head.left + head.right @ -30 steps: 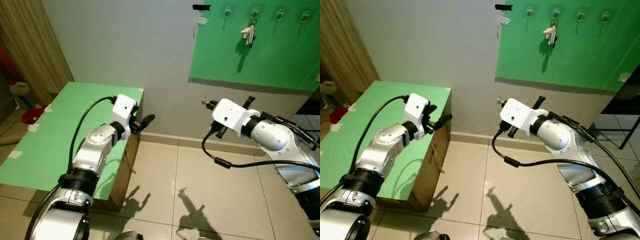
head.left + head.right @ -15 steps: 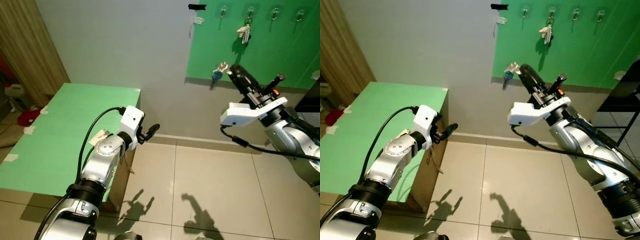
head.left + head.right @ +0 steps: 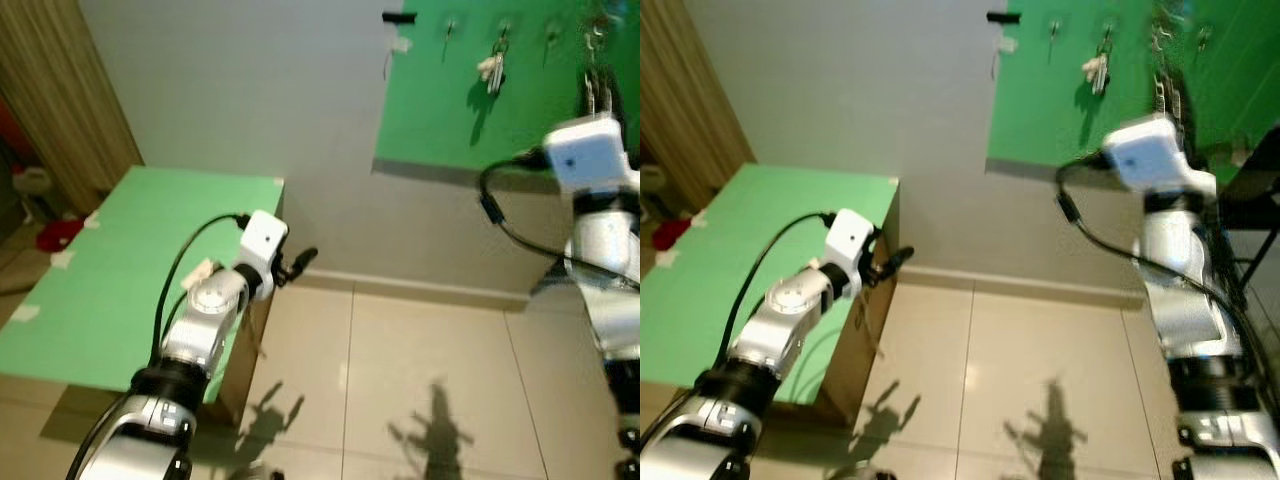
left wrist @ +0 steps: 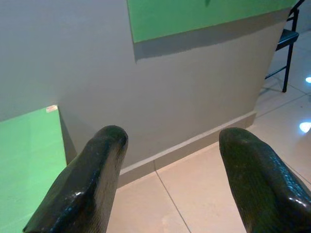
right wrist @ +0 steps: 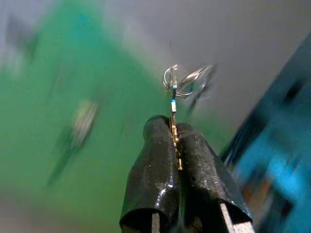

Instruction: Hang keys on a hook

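Observation:
My right gripper (image 5: 174, 124) is shut on a bunch of keys (image 5: 173, 92), whose ring (image 5: 189, 80) sticks out past the fingertips. That arm is raised high in front of the green board (image 3: 450, 120) on the wall, with the gripper (image 3: 593, 50) blurred just under the row of hooks (image 3: 551, 30). Another key bunch (image 3: 490, 68) hangs from one hook (image 3: 503, 30). My left gripper (image 3: 305, 256) is open and holds nothing, hanging beside the corner of the green-topped table (image 3: 120, 250); its fingers (image 4: 97, 170) point at the wall and floor.
A black chair (image 3: 1250, 180) stands at the far right by the wall. A brown wood-grain panel stands at the left. Tiled floor (image 3: 400, 380) lies between the table and the wall.
My right arm has swung up and to the right, lifting the keys from below the board's lower edge to the row of hooks. The left arm has barely moved.

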Robot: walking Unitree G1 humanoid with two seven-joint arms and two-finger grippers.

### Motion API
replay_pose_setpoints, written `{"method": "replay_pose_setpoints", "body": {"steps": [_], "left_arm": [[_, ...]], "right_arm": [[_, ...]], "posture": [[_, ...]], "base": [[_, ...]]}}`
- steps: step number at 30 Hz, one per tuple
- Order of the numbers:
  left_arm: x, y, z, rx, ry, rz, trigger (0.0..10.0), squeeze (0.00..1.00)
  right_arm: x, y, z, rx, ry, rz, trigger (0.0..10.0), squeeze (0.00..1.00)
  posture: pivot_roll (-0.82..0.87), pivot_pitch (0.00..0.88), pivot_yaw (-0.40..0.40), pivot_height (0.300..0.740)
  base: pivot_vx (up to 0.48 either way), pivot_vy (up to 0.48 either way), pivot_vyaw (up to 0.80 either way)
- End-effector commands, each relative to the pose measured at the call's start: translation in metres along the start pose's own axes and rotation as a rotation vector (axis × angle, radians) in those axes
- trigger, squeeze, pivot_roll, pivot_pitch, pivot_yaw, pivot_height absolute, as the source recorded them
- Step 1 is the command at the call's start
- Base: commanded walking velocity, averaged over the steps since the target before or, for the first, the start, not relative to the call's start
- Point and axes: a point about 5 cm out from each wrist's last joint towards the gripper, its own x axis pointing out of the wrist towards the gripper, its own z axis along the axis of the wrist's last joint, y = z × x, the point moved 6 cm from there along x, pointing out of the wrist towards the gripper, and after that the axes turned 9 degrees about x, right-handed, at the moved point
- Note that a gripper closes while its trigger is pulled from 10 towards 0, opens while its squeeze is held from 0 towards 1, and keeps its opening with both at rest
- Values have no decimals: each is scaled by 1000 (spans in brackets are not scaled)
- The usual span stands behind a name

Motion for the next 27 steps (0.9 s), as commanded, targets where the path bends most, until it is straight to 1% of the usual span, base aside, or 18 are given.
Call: {"method": "replay_pose_setpoints", "body": {"steps": [1, 2, 3, 6, 8, 9, 10, 11, 12, 13, 15, 16, 18, 19, 20, 23, 26, 27], "left_arm": [[1, -2, 1, 15, 4, -12, 10000, 0], [1, -3, 0, 14, 6, -15, 10000, 0], [1, -3, 0, 14, 7, -17, 10000, 0], [0, -4, -2, 13, 12, -23, 10000, 0], [0, -5, -2, 13, 14, -25, 10000, 0], [0, -5, -3, 13, 15, -26, 10000, 0], [0, -5, -3, 13, 15, -26, 10000, 0], [0, -6, -3, 10, 17, -28, 10000, 0], [0, -6, -4, -1, 21, -28, 10000, 0], [0, -6, -4, -1, 21, -28, 10000, 0], [0, -5, -6, -35, 25, -6, 10000, 0], [0, -5, -6, -35, 25, -6, 10000, 0], [1, -6, -2, -86, 6, 8, 10000, 0], [2, -5, 3, -125, -23, 24, 10000, 0], [2, -5, 3, -125, -23, 24, 10000, 0], [-1, -5, 6, -145, -50, 47, 10000, 0], [-5, -6, 2, -150, -52, 68, 10000, 0], [-5, -6, 2, -150, -52, 68, 10000, 0]], "right_arm": [[-17, 21, -47, 187, 242, 62, 0, 0], [-26, 35, -61, 273, 327, 103, 0, 0], [-35, 47, -65, 349, 367, 130, 0, 0], [-47, 70, -62, 456, 400, 212, 0, 0], [-50, 80, -56, 486, 384, 253, 0, 0], [-51, 84, -54, 510, 382, 267, 0, 0], [-51, 84, -54, 510, 382, 267, 0, 0], [-53, 88, -52, 530, 382, 284, 0, 0], [-56, 93, -51, 569, 394, 311, 0, 0], [-56, 93, -51, 569, 394, 311, 0, 0], [-61, 99, -47, 605, 388, 350, 0, 0], [-61, 99, -47, 605, 388, 350, 0, 0], [-68, 108, -40, 662, 380, 416, 0, 0], [-75, 115, -33, 697, 373, 468, 0, 0], [-75, 115, -33, 697, 373, 468, 0, 0], [-86, 119, -32, 714, 387, 499, 0, 0], [-95, 124, -36, 727, 413, 507, 0, 0], [-95, 124, -36, 727, 413, 507, 0, 0]], "posture": [[-129, 0, 32, 740], [-130, 0, 33, 740], [-130, 0, 33, 740], [-131, 0, 33, 740], [-131, 0, 33, 740], [-132, 0, 31, 740], [-132, 0, 31, 740], [-134, 0, 32, 740], [-135, 0, 29, 740], [-135, 0, 29, 740], [-136, 0, 24, 740], [-136, 0, 24, 740], [-136, 0, 18, 740], [-135, 0, 13, 740], [-135, 0, 13, 740], [-134, 1, 7, 740], [-135, 1, 3, 740], [-135, 1, 3, 740]], "base": [[0, 0, 0], [0, 0, 0], [0, 0, 0], [0, 0, 0], [0, 0, 0], [0, 0, 0], [0, 0, 0], [0, 0, 0], [0, 0, 0], [0, 0, 0], [0, 0, 0], [0, 0, 0], [0, 0, 0], [0, 0, 0], [0, 0, 0], [0, 0, 0], [0, 0, 0], [0, 0, 0]]}}
